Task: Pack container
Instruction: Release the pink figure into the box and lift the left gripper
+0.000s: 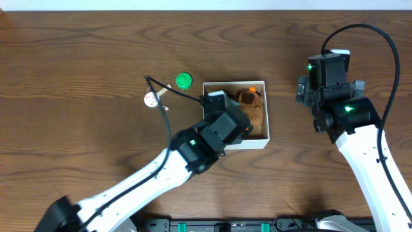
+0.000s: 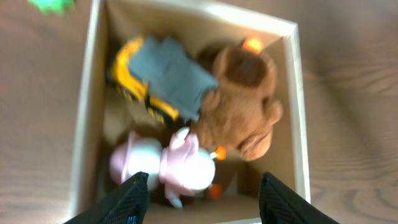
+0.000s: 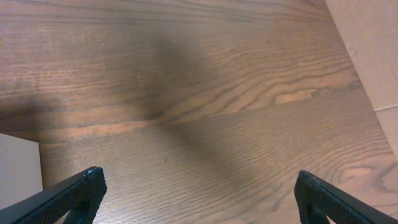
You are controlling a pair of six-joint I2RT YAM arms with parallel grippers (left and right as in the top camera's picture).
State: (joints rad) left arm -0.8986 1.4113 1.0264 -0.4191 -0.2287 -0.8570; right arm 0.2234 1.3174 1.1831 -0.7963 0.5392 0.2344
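Observation:
The container [image 1: 256, 143] is a square cardboard box, white outside and brown inside, at the table's centre. In the left wrist view the container [image 2: 297, 106] holds a yellow and grey toy truck [image 2: 158, 81], a brown plush bear [image 2: 239, 102] and a pink and white toy [image 2: 168, 165]. The bear [image 1: 252, 106] also shows from overhead. My left gripper [image 2: 202, 205] is open and empty just above the pink toy, over the box's near side; from overhead the left gripper [image 1: 225, 125] covers the box's left half. My right gripper [image 3: 199, 199] is open and empty over bare table right of the box.
A green round toy [image 1: 183, 80] and a small white and pink toy [image 1: 150, 98] lie on the table left of the box. A white corner of the box [image 3: 17, 171] shows at the right wrist view's lower left. The right arm [image 1: 347, 113] stands right of the box.

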